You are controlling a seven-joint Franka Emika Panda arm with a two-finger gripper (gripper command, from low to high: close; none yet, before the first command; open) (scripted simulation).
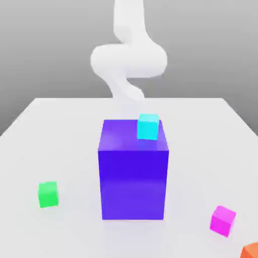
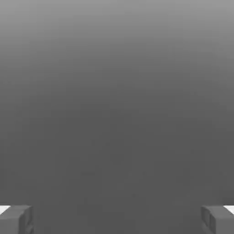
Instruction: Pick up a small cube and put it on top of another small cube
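Observation:
The small magenta-pink cube (image 1: 222, 220) rests on the white table near the front, at the exterior view's right. The small green cube (image 1: 48, 194) sits near the front at the exterior view's left. Between them rises the big blue-violet block (image 1: 133, 171). The white arm (image 1: 128, 58) curls up behind that block, far from both small cubes. In the hand view my gripper (image 2: 117, 219) stands open, its two grey fingertips (image 2: 16, 219) wide apart with nothing but grey background between them.
A cyan cube (image 1: 148, 126) sits on top of the blue-violet block near its far right corner. An orange cube (image 1: 251, 251) pokes in at the front right corner of the exterior view. The white table (image 1: 65, 131) stretches back to the arm's base.

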